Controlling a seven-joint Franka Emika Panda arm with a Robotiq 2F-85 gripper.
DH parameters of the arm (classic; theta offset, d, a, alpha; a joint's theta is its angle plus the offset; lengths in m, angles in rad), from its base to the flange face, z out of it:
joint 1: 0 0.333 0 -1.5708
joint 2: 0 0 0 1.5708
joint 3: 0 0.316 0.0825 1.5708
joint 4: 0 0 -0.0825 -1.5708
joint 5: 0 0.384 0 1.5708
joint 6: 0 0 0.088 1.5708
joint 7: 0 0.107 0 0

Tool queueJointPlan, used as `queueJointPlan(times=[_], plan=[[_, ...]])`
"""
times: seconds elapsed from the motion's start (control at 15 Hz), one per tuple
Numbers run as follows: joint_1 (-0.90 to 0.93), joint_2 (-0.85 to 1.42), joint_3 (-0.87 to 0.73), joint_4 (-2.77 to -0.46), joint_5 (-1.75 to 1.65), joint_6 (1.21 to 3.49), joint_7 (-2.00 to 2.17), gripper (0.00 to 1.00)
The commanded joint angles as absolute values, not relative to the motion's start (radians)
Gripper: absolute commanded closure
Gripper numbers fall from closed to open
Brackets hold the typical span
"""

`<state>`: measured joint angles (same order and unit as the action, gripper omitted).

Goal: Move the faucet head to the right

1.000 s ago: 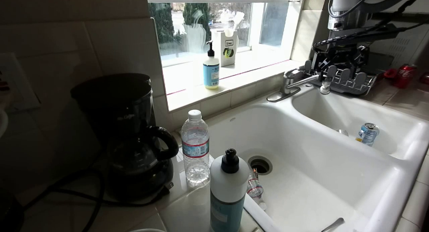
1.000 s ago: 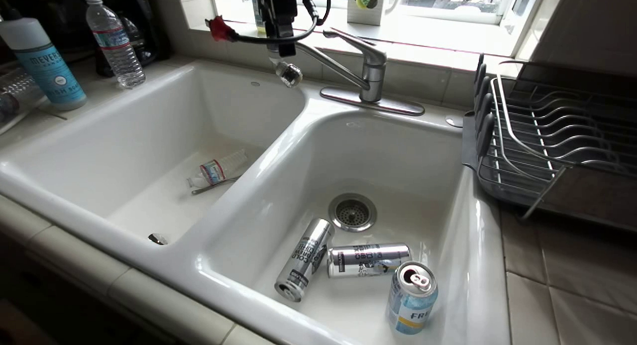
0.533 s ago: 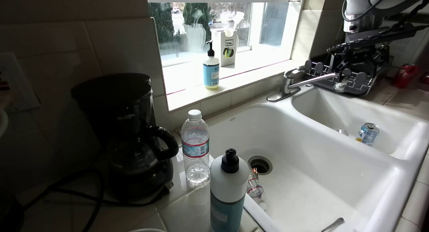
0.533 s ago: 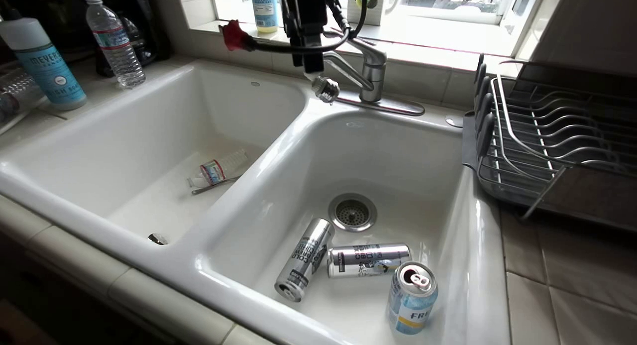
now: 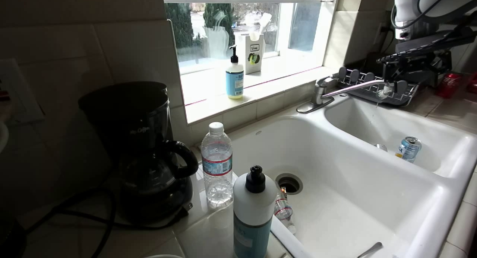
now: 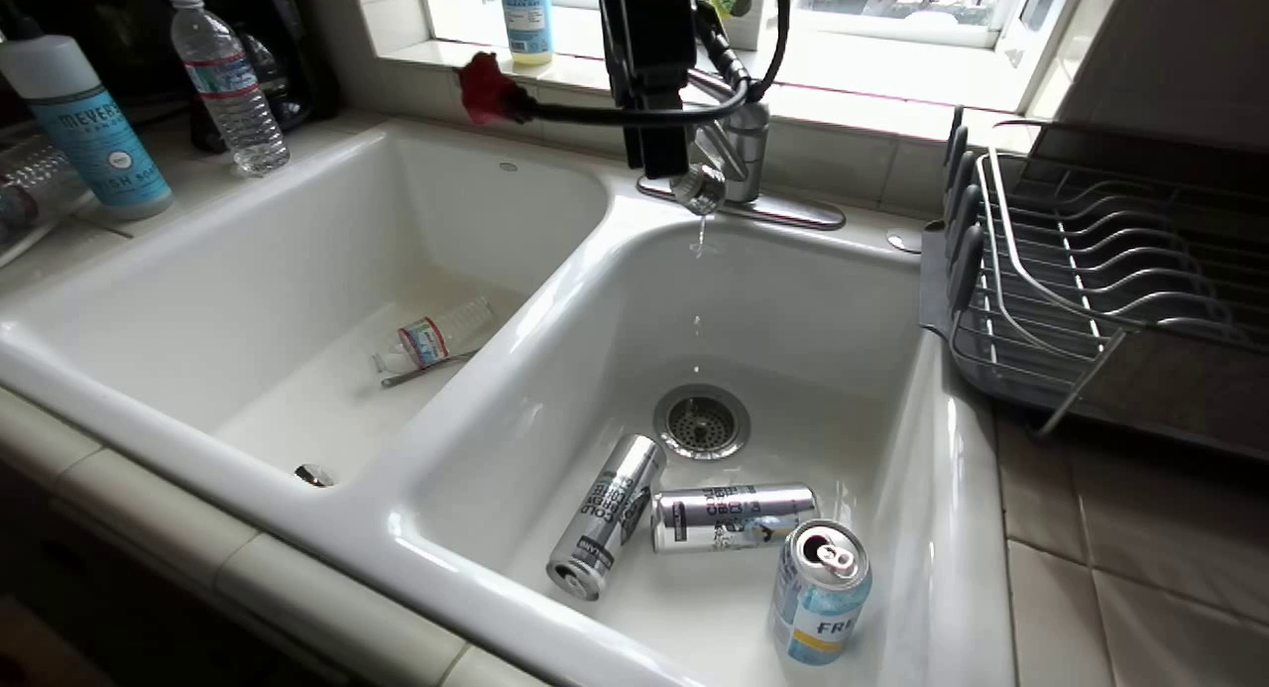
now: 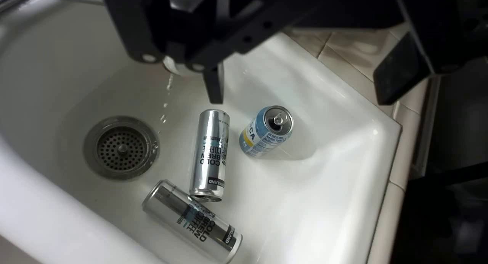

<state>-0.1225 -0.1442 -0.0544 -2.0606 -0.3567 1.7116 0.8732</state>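
Note:
The chrome faucet head (image 6: 700,188) is the end of a slim spout on a lever-handled base (image 6: 746,152). In both exterior views the spout (image 5: 354,87) swings out over the small basin. Water drips from the head beside the drain. My gripper (image 7: 301,100) is open, its two fingers wide apart in the wrist view, with nothing between them. One finger (image 6: 659,152) stands right against the head's left side in an exterior view; whether they touch is hard to tell. In the wrist view the head (image 7: 173,66) is mostly hidden behind the left finger.
The small basin holds a blue can (image 6: 821,593) and two silver cans (image 6: 607,518). A wire dish rack (image 6: 1091,271) stands right of the sink. The large basin holds a plastic bottle (image 6: 436,337). A soap pump (image 5: 234,79) stands on the sill.
The gripper and the spout's end have moved together to the right in both exterior views, from over the large basin to over the small basin. Water now drips from the head.

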Motion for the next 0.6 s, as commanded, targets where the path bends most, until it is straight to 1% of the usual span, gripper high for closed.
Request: queueJointPlan(times=[0.0, 0.2, 0.53], plan=[[-0.119, -0.226, -0.053, -2.118, -0.368, 1.661, 0.812, 0.0], [-0.108, -0.303, -0.037, -2.139, -0.355, 1.654, 0.752, 0.0], [-0.071, -0.455, -0.01, -2.183, -0.284, 1.706, 0.581, 0.0]])
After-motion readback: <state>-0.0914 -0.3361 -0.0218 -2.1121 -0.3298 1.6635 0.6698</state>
